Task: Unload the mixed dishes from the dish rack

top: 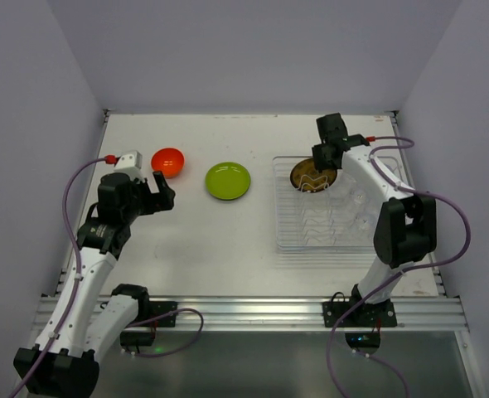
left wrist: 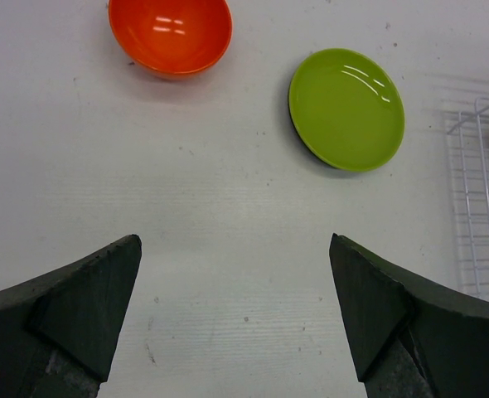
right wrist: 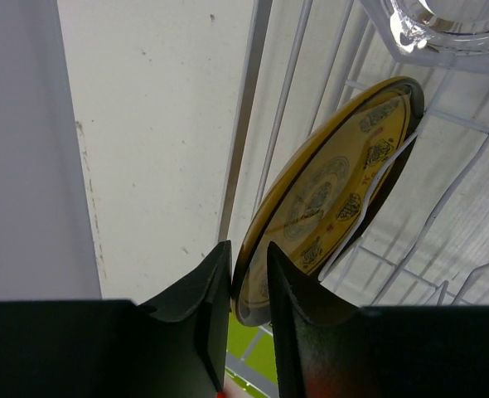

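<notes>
The dish rack (top: pixel 279 217) sits right of centre, a clear tray with white wires (right wrist: pixel 290 83). A patterned yellow-brown plate (top: pixel 312 176) stands on edge in its far left corner. My right gripper (top: pixel 322 154) reaches down onto it; in the right wrist view its gripper (right wrist: pixel 249 274) is closing around the plate's (right wrist: pixel 336 191) rim. A clear cup (right wrist: pixel 443 29) lies in the rack beyond. On the table to the left rest an orange-red bowl (top: pixel 167 161) and a lime green plate (top: pixel 228 180). My left gripper (top: pixel 163 192) hovers open near the bowl (left wrist: pixel 170 33), empty.
A dark edge shows under the lime green plate's (left wrist: pixel 346 108) left side. The rack's left wires (left wrist: pixel 481 207) reach into the left wrist view. Grey walls close the table on three sides; the back wall is close behind the rack.
</notes>
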Tool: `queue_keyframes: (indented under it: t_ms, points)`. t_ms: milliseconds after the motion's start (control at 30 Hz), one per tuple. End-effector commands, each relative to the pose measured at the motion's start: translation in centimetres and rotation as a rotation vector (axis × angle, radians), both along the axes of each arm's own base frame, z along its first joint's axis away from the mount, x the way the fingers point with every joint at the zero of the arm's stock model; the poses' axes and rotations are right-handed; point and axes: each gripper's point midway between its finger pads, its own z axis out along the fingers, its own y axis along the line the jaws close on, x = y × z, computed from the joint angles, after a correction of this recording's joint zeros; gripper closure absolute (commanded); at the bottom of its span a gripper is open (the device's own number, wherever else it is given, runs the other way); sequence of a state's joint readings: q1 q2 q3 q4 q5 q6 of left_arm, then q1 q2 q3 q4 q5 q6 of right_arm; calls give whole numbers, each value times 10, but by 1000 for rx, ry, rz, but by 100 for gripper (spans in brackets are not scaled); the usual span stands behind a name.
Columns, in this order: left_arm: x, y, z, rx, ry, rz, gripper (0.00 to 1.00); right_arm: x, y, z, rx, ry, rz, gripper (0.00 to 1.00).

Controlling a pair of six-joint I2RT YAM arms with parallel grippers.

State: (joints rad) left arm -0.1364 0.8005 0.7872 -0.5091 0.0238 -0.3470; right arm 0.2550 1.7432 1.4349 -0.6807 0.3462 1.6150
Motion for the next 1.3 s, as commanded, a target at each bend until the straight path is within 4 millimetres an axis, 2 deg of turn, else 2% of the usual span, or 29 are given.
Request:
queue_keyframes:
  t_ms: [0, 133, 300, 533, 633, 733, 833, 1033, 1100, 1133, 1200, 1267]
  points:
    - [5, -6, 4, 7, -35, -42, 0, 2, -8, 22, -13, -73, -34, 75]
    - [4, -6, 5, 8, -37, -40, 0, 0, -9, 18, -15, -68, -30, 79]
    - [4, -7, 4, 6, -32, -46, 0, 0, -7, 15, -15, -63, -16, 80]
    - [4, -8, 4, 7, -34, -49, 0, -1, -2, -1, 2, -40, 4, 81]
    - [4, -7, 4, 7, -35, -48, 0, -1, -1, 1, 6, -45, 6, 82]
    - [4, -7, 5, 9, -37, -44, 0, -1, -1, 9, 8, -72, 11, 88]
    - [3, -5, 7, 11, -45, -37, 0, 0, 3, 14, 25, -102, 32, 100]
    - [4, -4, 5, 17, -38, -31, 0, -3, 5, 20, 37, -109, 52, 100]
    - [4, -4, 6, 15, -41, -31, 0, -2, 6, 33, 45, -152, 58, 100]
    - [4, -4, 6, 16, -41, -30, 0, -4, 6, 32, 47, -159, 64, 100]
    - [4, -3, 7, 17, -46, -26, 0, -2, 8, 47, 60, -217, 78, 100]
    - [3, -3, 8, 17, -49, -24, 0, -4, 10, 51, 64, -238, 97, 100]
